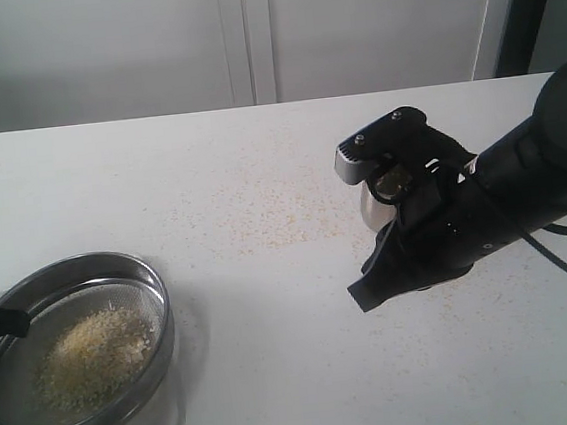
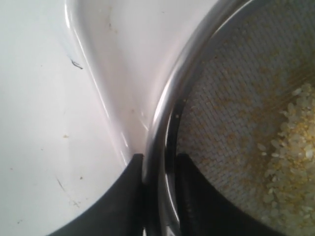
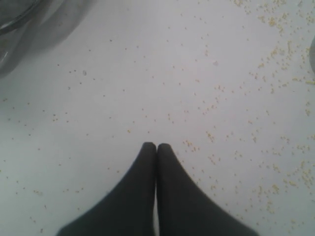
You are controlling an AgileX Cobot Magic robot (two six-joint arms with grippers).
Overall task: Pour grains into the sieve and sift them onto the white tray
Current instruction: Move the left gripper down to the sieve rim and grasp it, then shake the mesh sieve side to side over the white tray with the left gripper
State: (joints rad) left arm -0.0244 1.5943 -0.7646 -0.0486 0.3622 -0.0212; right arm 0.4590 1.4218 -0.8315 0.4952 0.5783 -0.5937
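Heap of grains point(image 1: 94, 356) inside sieve point(image 1: 118, 264), on tray point(image 2: 118, 59), lower left of exterior view. Left gripper point(image 2: 158, 162) clamped on sieve rim, 1 finger point(image 2: 197, 196) inside over mesh, 1 outside. Right gripper point(image 3: 156, 146) pressed together, well apart, above grain-strewn counter point(image 1: 210, 179).

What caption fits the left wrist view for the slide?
Left fingers straddle the rim of the sieve, grains heaped on its mesh, white tray alongside.
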